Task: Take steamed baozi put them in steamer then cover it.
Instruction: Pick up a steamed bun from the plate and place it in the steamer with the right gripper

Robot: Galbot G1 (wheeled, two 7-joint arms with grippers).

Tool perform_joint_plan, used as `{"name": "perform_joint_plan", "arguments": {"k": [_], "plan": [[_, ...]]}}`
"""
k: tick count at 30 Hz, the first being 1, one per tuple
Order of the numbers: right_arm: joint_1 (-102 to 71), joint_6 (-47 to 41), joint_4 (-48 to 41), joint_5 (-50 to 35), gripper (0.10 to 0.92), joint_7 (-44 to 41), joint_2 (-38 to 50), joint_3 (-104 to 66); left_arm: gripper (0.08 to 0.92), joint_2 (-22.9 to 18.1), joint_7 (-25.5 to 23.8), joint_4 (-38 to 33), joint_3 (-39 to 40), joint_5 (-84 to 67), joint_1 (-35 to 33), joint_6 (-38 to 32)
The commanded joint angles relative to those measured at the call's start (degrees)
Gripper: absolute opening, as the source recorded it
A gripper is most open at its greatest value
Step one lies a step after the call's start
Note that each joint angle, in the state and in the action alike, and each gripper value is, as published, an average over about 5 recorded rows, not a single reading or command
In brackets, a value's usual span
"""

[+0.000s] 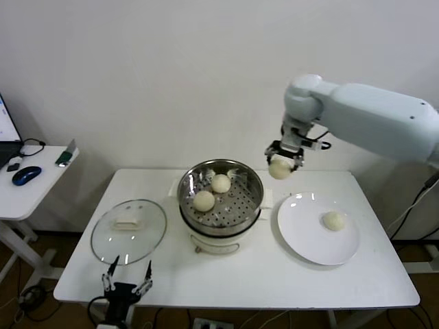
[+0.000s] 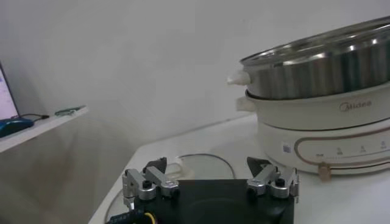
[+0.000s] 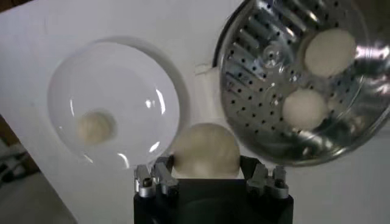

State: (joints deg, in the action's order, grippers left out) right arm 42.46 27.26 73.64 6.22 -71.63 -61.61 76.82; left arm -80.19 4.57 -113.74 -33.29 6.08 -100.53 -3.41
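The steel steamer (image 1: 221,179) stands mid-table on its cream base and holds two baozi (image 1: 220,183) (image 1: 204,201) on the perforated tray. My right gripper (image 1: 282,164) is shut on a third baozi (image 1: 279,168), held in the air just right of the steamer's rim; the right wrist view shows this bun (image 3: 205,150) between the jaws. A fourth baozi (image 1: 333,220) lies on the white plate (image 1: 302,233). The glass cover (image 1: 129,230) lies flat on the table, left of the steamer. My left gripper (image 1: 127,277) is open and empty at the table's front edge, near the cover.
A side table (image 1: 27,188) at the far left carries a blue mouse (image 1: 26,175) and cables. The steamer's cream base (image 2: 323,131) shows close in the left wrist view. The wall stands just behind the table.
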Motion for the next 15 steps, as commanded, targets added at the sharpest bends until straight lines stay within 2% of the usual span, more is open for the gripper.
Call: {"name": "perform_joint_plan", "arguments": {"k": [1, 15], "plan": [[-2.67, 4.34, 0.99, 2.73, 0.712, -0.61, -11.62, -0.82, 0.823, 1.01, -0.03, -0.23, -0.13, -0.58, 0.28, 0.38], [-12.24, 4.27, -0.95, 5.91, 0.712, -0.31, -17.39, 0.19, 0.823, 1.90, -0.04, 0.14, -0.28, -1.90, 0.81, 0.59]]}}
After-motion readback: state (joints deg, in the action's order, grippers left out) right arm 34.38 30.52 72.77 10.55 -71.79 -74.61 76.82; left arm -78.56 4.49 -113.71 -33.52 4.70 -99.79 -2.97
